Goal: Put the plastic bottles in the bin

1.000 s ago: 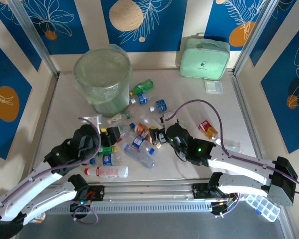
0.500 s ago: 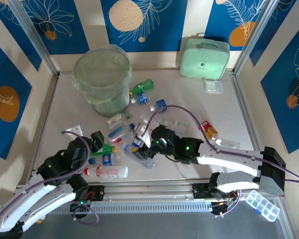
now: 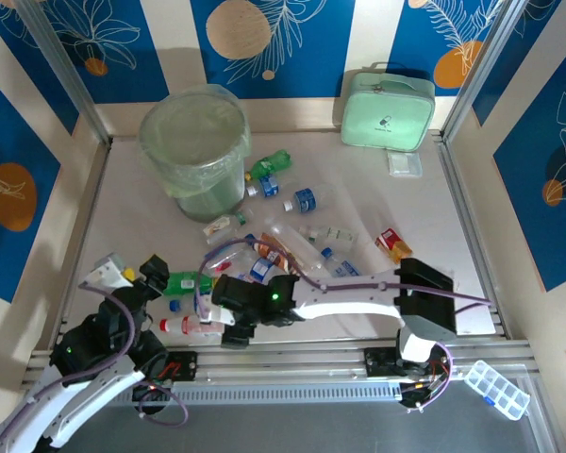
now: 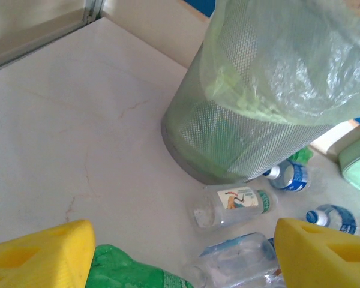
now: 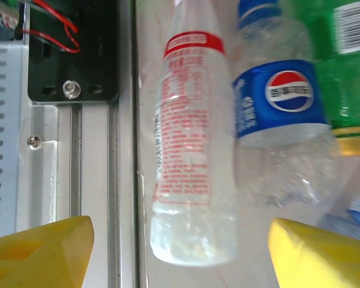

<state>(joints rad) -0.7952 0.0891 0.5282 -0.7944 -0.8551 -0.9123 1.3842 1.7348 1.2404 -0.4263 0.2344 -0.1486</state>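
Start at the near edge. Your right gripper [image 5: 177, 246] hangs with its jaws wide apart and nothing in them, and the red-labelled bottle [image 5: 192, 156] lies directly ahead between the two fingers. Its long axis runs straight away from the hand, base end nearest and neck farthest. The fingers therefore stand on either side of its width, which looks like the right way to close on it. The bottle lies just beside the metal rail [image 5: 125, 156] at the table's edge. The finger on that side is over the rail rather than over the table, so I'd expect it to catch there if you drop straight down.

One step farther in, a Pepsi bottle [image 5: 282, 102] lies parallel to the first and just beside it. A green bottle [image 5: 342, 54] lies beyond that.

Your left gripper [image 4: 183, 252] is also spread wide with nothing clamped. The green bottle shows at the bottom of its view, close against one finger.

Farther out, the other plastic bottles [image 3: 305, 199] are scattered across the middle of the table. The bin [image 3: 208, 189] stands at the far left, well apart from both hands.

Each bottle has an arm near it. The right is the nearer one for the red-labelled bottle, and the left for the green one.
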